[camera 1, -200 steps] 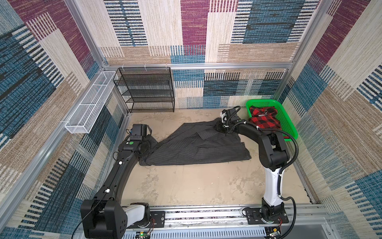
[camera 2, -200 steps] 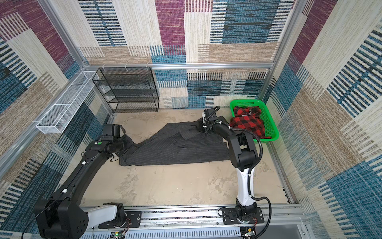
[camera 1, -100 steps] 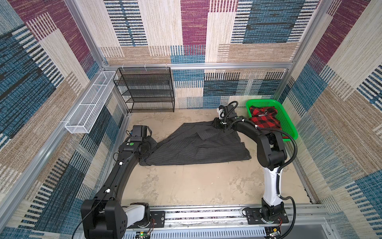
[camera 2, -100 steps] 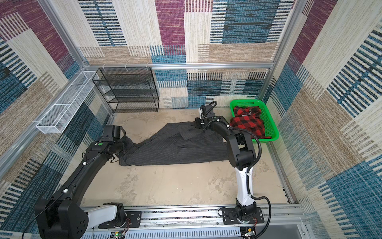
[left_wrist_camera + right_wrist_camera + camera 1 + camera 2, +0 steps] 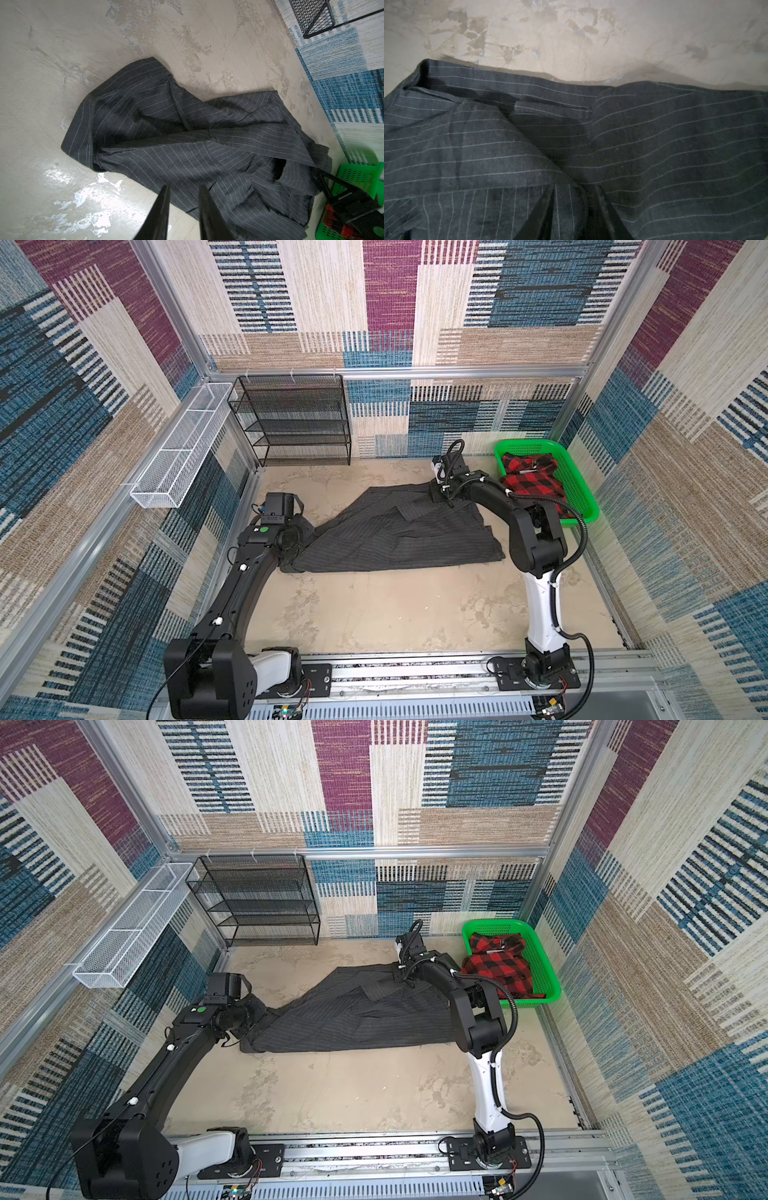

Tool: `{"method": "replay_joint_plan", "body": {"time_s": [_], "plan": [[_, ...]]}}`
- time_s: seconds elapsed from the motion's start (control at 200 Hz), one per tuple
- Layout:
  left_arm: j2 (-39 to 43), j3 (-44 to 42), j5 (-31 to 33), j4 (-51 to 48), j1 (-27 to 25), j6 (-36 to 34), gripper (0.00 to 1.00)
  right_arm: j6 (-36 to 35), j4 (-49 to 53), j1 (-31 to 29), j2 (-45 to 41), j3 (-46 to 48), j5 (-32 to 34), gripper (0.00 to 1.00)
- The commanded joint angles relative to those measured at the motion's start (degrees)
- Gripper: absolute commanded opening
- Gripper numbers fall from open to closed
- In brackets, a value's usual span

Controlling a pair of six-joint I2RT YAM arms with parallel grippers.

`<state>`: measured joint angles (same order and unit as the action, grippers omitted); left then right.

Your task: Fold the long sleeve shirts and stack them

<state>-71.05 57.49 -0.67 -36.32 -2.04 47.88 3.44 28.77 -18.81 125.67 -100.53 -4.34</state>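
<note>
Your right gripper (image 5: 571,199), part open over the grey shirt (image 5: 399,535) beside the green basket (image 5: 525,442), has barely shifted. Your left gripper (image 5: 184,189), far from the basket, stays parted and empty.

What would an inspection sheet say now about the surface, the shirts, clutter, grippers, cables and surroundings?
Surface: beige mottled tabletop, worn patches.
Job's things: charcoal pinstriped cloth shirt spread unfolded; red-and-black check cloth shirt bunched in green plastic mesh basket.
Clutter: nothing seen.
Grippers: left gripper open at charcoal shirt's left end; right gripper at its far edge, part open and empty.
Cables: black corrugated cable loops along right arm.
Surroundings: black wire-mesh rack, white wire basket, patterned woven wall panels.
</note>
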Motion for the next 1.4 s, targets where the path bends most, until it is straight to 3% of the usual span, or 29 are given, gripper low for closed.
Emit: {"method": "replay_joint_plan", "body": {"time_s": [0.0, 0.391, 0.661, 0.826, 0.952, 1.082, 1.242, 1.397], "plan": [[0.6, -0.4, -0.7, 0.5, 0.1, 0.4, 0.28, -0.9, 1.6, -0.2, -0.7, 0.4, 1.6, 0.37], [2.3, -1.9, -1.4, 1.0, 0.5, 0.7, 0.28, -0.3, 0.3, -1.0, -4.6, 5.3, 6.2, 0.46], [3.3, -2.3, -1.6, 0.9, 0.6, 0.9, 0.27, -1.3, -1.6, -1.5, -6.7, 6.9, 0.8, 0.12], [4.5, -2.7, -2.1, 1.2, 0.9, 0.9, 0.27, -4.1, -2.2, -4.3, -14.8, 12.8, -1.4, 0.08], [5.5, -3.3, -2.7, 1.7, 1.1, 0.9, 0.27, -8.1, -1.8, -10.1, -21.4, 18.4, 0.7, 0.06], [6.6, -4.3, -3.3, 1.9, 1.2, 0.7, 0.27, -12.1, -1.6, -19.3, -27.4, 25.4, 2.0, 0.06], [7.1, -4.7, -3.7, 0.9, 1.4, -0.2, 0.27, -9.9, 0.5, -26.7, -31.6, 31.7, 0.3, 0.08], [7.1, -4.8, -3.9, 0.6, 1.7, -1.0, 0.27, -4.5, 3.2, -28.6, -32.4, 36.0, -0.5, 0.32]]}}
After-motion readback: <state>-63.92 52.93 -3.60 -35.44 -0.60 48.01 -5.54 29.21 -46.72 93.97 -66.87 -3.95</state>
